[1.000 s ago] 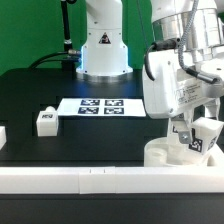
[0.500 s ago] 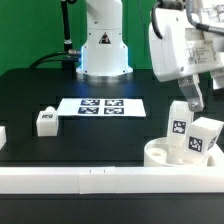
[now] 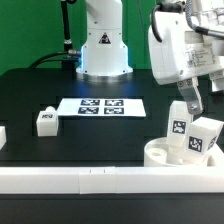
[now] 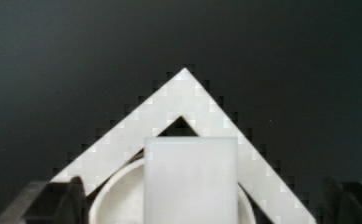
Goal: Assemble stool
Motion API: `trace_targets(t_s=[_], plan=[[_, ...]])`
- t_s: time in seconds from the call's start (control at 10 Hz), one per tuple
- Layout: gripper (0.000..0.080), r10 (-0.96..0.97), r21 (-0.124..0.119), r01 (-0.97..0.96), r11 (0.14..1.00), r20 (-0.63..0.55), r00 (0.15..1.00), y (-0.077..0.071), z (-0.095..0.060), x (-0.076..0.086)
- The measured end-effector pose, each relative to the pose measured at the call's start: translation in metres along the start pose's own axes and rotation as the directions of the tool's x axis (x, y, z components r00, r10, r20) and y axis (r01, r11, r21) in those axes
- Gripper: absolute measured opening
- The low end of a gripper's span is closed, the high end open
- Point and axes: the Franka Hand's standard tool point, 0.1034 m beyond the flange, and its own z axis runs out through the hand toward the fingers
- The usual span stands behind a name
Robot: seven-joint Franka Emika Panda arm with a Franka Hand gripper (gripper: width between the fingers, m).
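The round white seat [image 3: 160, 154] lies at the front on the exterior view's right, against the front rail. Two white tagged legs are in it, one [image 3: 179, 129] upright toward the left and one [image 3: 204, 138] leaning toward the right. A third leg [image 3: 45, 121] lies loose on the black table at the left. My gripper [image 3: 189, 97] hangs just above the left standing leg, open and empty. In the wrist view the fingers [image 4: 53, 196] are spread wide on either side of that leg's top [image 4: 196, 180], with the seat's rim [image 4: 121, 192] beneath it.
The marker board [image 3: 100, 105] lies mid-table before the robot base [image 3: 103, 50]. A long white rail [image 3: 90, 179] runs along the front edge. A white piece [image 3: 2, 134] is cut off by the left edge. White sloping bars [image 4: 183, 95] meet in a point in the wrist view.
One second ago my gripper was low over the seat around a leg. It has since risen, leaving that leg standing in the seat. My gripper has dipped slightly in the last half second.
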Motion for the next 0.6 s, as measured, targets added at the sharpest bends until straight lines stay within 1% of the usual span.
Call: trace_targets(t_s=[0.1,0.3,0.4,0.5,0.6], plan=[[0.0649,-0.036,0.0,0.036,0.999,0.0,0.999,-0.001,-0.001,0.0],[0.0649,-0.186,0.012,0.186,0.982,0.018,0.982,-0.013,-0.014,-0.003],[0.0649,-0.29,-0.002,0.29,0.957,0.025,0.957,-0.017,-0.018,-0.006],[0.0649,-0.382,-0.002,0.382,0.924,0.004,0.924,-0.017,-0.018,-0.008],[0.0649,-0.387,-0.002,0.387,0.922,0.001,0.922,-0.017,-0.017,-0.008]])
